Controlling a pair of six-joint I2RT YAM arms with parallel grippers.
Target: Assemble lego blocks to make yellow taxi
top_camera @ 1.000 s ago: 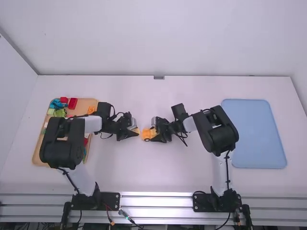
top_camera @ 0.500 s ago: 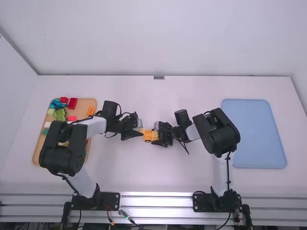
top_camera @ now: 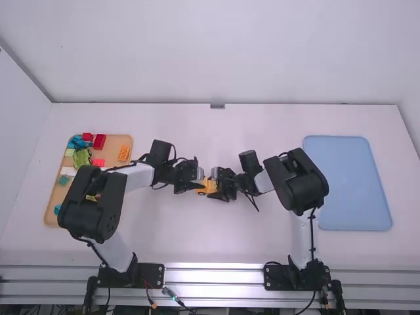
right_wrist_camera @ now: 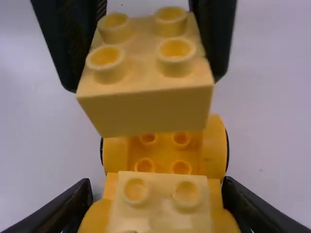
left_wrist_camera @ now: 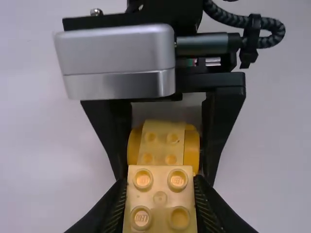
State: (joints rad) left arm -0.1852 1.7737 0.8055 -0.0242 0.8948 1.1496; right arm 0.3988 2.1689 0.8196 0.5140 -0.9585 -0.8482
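Note:
Near the table's middle, my left gripper point(top_camera: 197, 186) and right gripper point(top_camera: 219, 186) face each other, with the orange-yellow wheeled base point(top_camera: 207, 186) between them. A pale yellow four-stud brick point(left_wrist_camera: 160, 199) is clamped in my left gripper point(left_wrist_camera: 161, 194). The same brick point(right_wrist_camera: 146, 104) hangs over the far half of the wheeled base point(right_wrist_camera: 165, 153), studs up, in the right wrist view. My right gripper point(right_wrist_camera: 158, 196) is closed around the base's near end, where a pale yellow brick point(right_wrist_camera: 160, 196) sits on top. Whether the held brick touches the base, I cannot tell.
On the left, a wooden tray point(top_camera: 49, 213) holds loose blocks, among them a red block point(top_camera: 99, 142), an orange block point(top_camera: 124, 153) and a green one point(top_camera: 82, 157). A light blue tray point(top_camera: 348, 184) lies on the right.
My left gripper has moved right with its brick, closing in on the wheeled base. The right gripper shifted slightly right at first, then stayed in place.

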